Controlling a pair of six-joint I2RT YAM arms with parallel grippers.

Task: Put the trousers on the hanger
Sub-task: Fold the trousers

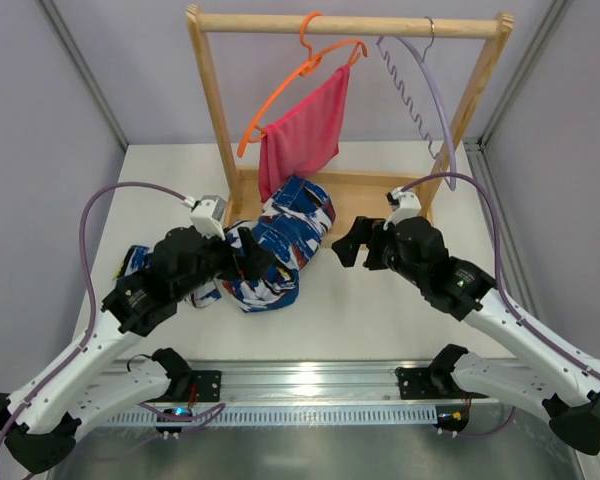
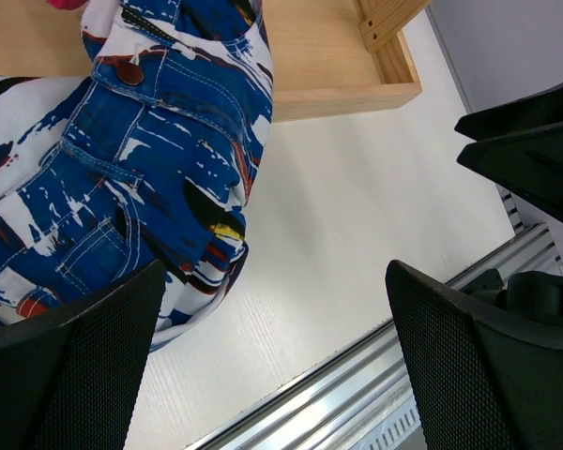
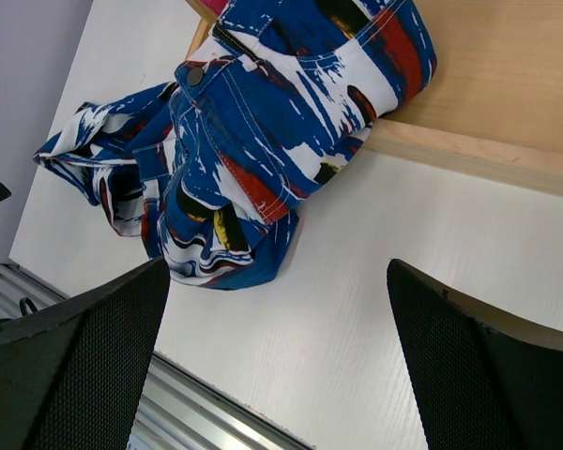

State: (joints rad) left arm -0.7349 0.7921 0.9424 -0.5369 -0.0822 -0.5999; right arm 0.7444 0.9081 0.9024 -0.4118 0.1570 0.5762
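Note:
The trousers [image 1: 280, 250], a crumpled heap of blue, white, red and black print, lie on the white table, partly over the rack's wooden base. They show in the left wrist view [image 2: 141, 178] and the right wrist view [image 3: 253, 141]. The pale lilac hanger [image 1: 420, 95] hangs by its silver hook at the right of the rack's top bar. My left gripper [image 1: 255, 255] [image 2: 274, 281] is open and empty, just at the heap's left side. My right gripper [image 1: 348, 243] [image 3: 278, 281] is open and empty, a little to the heap's right.
The wooden rack [image 1: 350, 24] stands at the back on a wooden base [image 1: 380, 190]. An orange hanger with pink cloth [image 1: 305, 125] hangs on its left. An aluminium rail [image 1: 300, 380] runs along the near edge. Grey walls close both sides.

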